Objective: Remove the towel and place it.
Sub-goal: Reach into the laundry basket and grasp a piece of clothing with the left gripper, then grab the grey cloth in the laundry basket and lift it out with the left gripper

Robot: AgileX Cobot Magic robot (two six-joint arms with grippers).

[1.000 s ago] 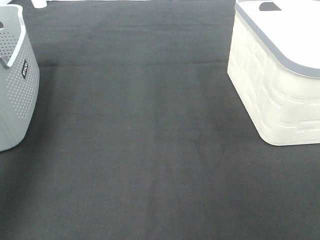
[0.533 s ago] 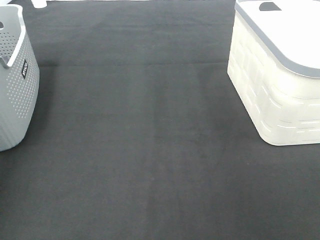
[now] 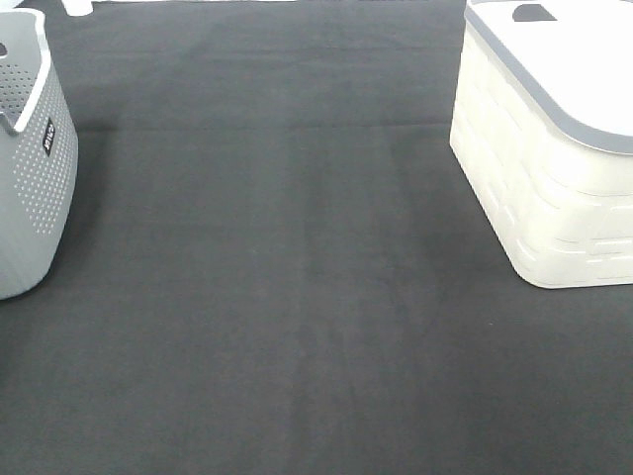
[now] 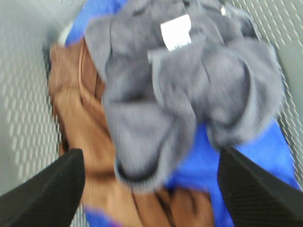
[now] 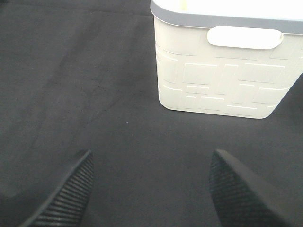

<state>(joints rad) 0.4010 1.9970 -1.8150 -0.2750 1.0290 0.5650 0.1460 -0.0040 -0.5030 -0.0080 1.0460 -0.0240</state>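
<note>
— How many baskets are there?

— Two. A grey perforated basket (image 3: 35, 188) stands at the left edge, and a white basket (image 3: 534, 188) with a grey rim stands at the far right, well apart from it.

— And the cloths?

— Three, all inside the grey basket. The towel (image 4: 189, 104), greyish and crumpled, lies on top with its one white tag (image 4: 175, 31) facing up. A blue cloth (image 4: 265, 156) and a brown cloth (image 4: 80, 123) lie under and beside it.

— What are the two pincers doing?

— The left gripper (image 4: 149, 163) hangs over the towel inside the basket, its fingers spread wide to either side and holding nothing. The wrist view is blurred, so whether it touches the cloth cannot be told. The right gripper (image 5: 151, 161) is also spread wide and empty, above the bare surface on the near side of the white basket.

— What is the surface?

— A black cloth (image 3: 297, 297) covers the whole table, with faint creases running across it. The room beyond cannot be made out.
</note>
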